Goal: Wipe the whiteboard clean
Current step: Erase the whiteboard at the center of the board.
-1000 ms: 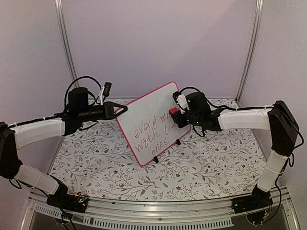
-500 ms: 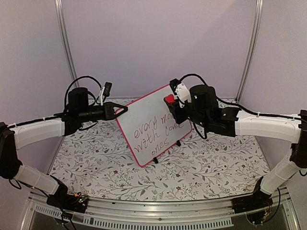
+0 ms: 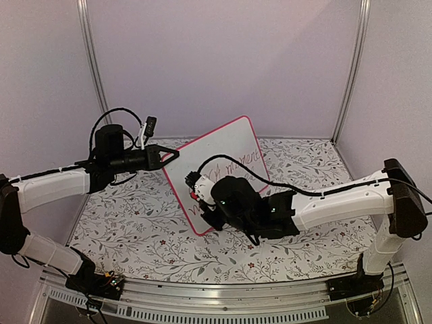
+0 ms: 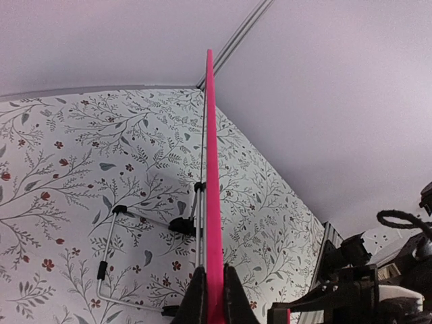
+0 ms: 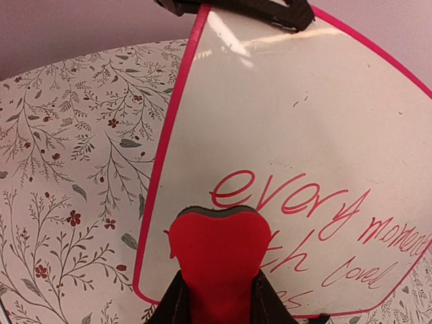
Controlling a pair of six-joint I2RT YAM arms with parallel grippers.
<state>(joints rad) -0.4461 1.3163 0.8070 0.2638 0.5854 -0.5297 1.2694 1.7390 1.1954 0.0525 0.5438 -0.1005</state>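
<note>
None of the red handwriting is coming off yet. We are pinching the tilted whiteboard by its upper-left edge in the left gripper, over the floral table, and clamping the red eraser in the right gripper near its lower-left corner.

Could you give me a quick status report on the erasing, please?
Left gripper shut on whiteboard edge. Right gripper shut on red eraser, low over the writing, not yet wiped. Nothing in the way.

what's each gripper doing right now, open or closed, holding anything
Left gripper: closed, fingers clamped on the edge of the whiteboard.
Right gripper: closed, holding the red eraser.
</note>
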